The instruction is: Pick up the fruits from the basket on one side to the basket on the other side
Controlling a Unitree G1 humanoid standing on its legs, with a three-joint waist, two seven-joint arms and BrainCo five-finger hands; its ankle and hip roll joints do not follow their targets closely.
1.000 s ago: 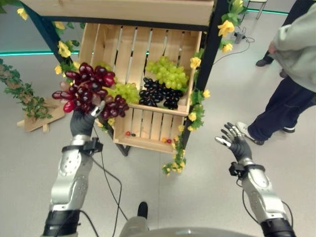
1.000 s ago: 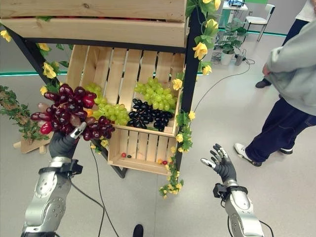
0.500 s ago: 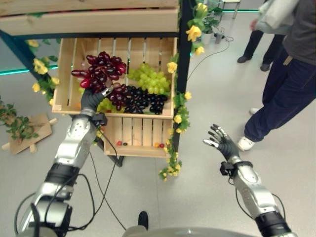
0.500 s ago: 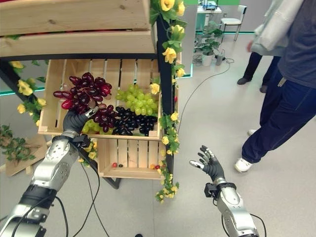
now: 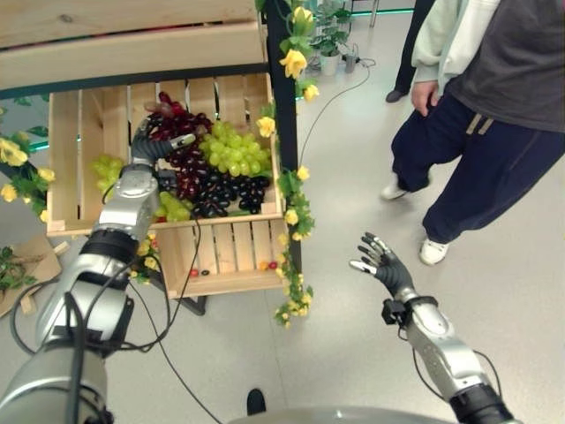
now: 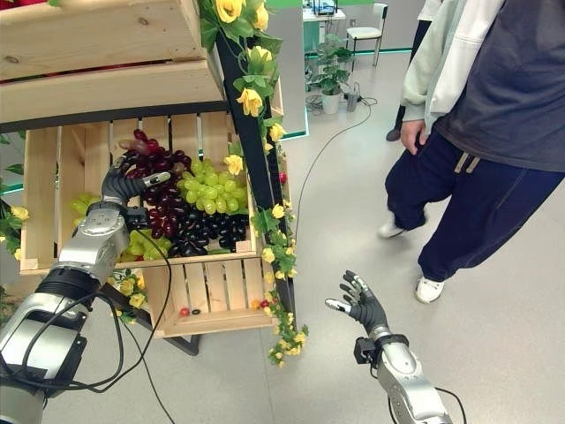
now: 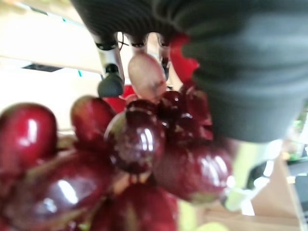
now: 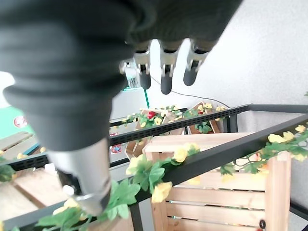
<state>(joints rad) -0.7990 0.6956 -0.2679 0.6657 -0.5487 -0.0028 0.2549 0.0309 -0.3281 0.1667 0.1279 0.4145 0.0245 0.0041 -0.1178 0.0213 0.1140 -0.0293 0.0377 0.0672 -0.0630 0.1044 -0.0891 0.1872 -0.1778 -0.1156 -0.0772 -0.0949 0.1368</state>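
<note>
— What stood in front of the robot?

— A wooden crate stand [image 5: 234, 256] trimmed with a yellow flower garland [image 5: 291, 190], and a person in dark trousers [image 5: 472, 168] out beyond the right hand. The left hand [image 5: 152, 147] reached into the middle wooden crate [image 5: 71, 141], the basket in question.

— And the fruit?

— The red grape bunch [image 5: 177, 146] was at the left hand, fingers opening; the left wrist view showed the red grapes pressed up against the palm. It looked to be resting on the pile, though I couldn't be sure it had touched down. Just past it lay the green grapes [image 5: 231, 150], below the hand's fingertips the black grapes [image 5: 225, 193], and a smaller green grape bunch [image 5: 106, 168] on the hand's other side.

— The other hand?

— The right hand [image 5: 381, 265] hung well apart from the crates, over bare floor, fingers spread and holding nothing.
</note>
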